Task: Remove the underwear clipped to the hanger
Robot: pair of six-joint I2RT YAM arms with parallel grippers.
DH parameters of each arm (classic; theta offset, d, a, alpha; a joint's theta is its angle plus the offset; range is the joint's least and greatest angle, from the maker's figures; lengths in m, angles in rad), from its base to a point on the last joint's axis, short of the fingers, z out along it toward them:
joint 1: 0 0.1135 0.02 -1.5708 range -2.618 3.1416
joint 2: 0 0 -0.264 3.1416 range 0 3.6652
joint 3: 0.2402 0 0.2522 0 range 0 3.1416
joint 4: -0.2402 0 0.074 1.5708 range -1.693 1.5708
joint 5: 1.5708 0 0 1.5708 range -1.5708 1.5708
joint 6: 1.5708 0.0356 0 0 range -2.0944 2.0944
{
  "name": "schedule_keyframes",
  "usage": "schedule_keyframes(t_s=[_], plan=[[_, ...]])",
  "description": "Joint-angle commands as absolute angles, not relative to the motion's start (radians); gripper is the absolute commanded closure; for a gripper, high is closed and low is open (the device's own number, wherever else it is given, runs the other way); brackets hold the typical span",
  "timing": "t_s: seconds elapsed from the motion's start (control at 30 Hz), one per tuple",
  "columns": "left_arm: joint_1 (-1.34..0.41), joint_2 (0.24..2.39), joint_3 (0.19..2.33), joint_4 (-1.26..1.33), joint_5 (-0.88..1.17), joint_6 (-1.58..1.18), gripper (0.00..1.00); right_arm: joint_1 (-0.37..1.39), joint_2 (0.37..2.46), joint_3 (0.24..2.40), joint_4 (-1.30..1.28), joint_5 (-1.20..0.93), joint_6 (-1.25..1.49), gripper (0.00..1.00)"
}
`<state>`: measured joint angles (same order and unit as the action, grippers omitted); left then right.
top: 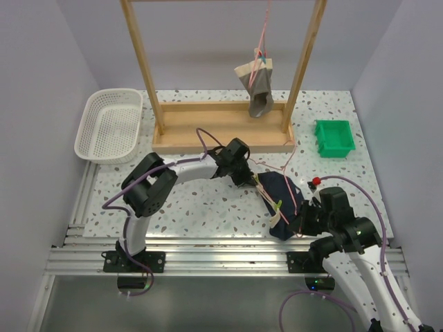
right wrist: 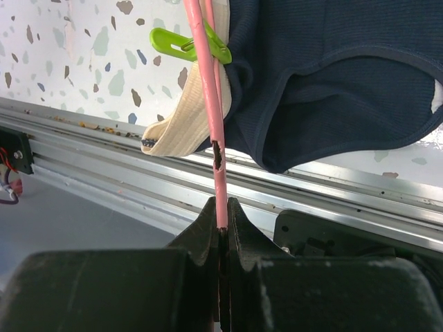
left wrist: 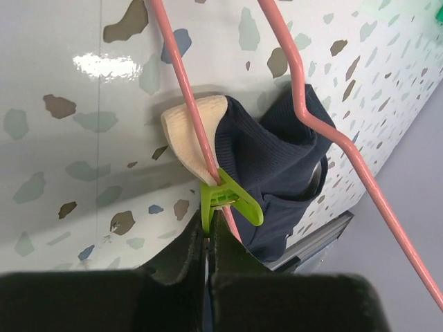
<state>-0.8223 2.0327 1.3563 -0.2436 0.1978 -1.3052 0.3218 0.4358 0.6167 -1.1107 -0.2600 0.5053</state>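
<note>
Nearest to me, at 5 o'clock, my right end effector (right wrist: 221, 207) is clenched on the thin pink wire hanger (right wrist: 210, 104). Just beyond it, the dark navy cloth briefs with a tan waistband (right wrist: 332, 76) lie on the speckled table (top: 201, 207). My left end effector (left wrist: 208, 232) pinches the small green plastic clip (left wrist: 232, 200) that holds them. The cloth looks light and soft, so I would take the waistband beside the clip. Far away, at 1 o'clock, the grey cloth briefs with a beige waistband (top: 259, 90) hang inside the wooden frame (top: 297, 69).

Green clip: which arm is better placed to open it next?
Left. The left gripper pinches the green clip on the navy briefs; the right gripper is shut on the pink hanger, steadying it.
</note>
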Motion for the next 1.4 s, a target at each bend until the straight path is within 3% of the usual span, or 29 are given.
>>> schedule_keyframes(t_s=[0.0,0.13,0.2,0.27,0.3,0.5,0.7,0.97,1.37], plan=[[-0.815,1.936,1.324,-0.238,0.222,-1.246,1.0,0.324,0.426,0.624,-1.118,-0.227,0.519,1.0],[-0.812,1.934,1.344,-0.271,0.227,-1.192,0.99,0.324,0.43,0.623,-1.117,-0.232,0.517,1.0],[-0.81,1.947,1.354,-0.272,0.229,-1.18,0.77,0.324,0.434,0.618,-1.114,-0.235,0.515,1.0],[-0.81,1.95,1.348,-0.249,0.235,-1.189,0.68,0.322,0.437,0.62,-1.112,-0.238,0.512,1.0],[-0.81,1.951,1.348,-0.229,0.236,-1.201,0.58,0.322,0.44,0.62,-1.111,-0.239,0.512,1.0],[-0.81,1.983,1.417,-0.253,0.227,-1.2,0.33,0.324,0.452,0.617,-1.104,-0.242,0.509,1.0],[-0.795,2.037,1.48,-0.282,0.213,-1.206,0.3,0.324,0.457,0.617,-1.103,-0.239,0.512,1.0],[-0.787,2.097,1.562,-0.376,0.219,-1.17,0.39,0.324,0.453,0.618,-1.108,-0.229,0.522,1.0],[-0.742,1.973,1.459,-0.304,0.256,-1.178,0.29,0.324,0.459,0.607,-1.098,-0.222,0.535,1.0]])
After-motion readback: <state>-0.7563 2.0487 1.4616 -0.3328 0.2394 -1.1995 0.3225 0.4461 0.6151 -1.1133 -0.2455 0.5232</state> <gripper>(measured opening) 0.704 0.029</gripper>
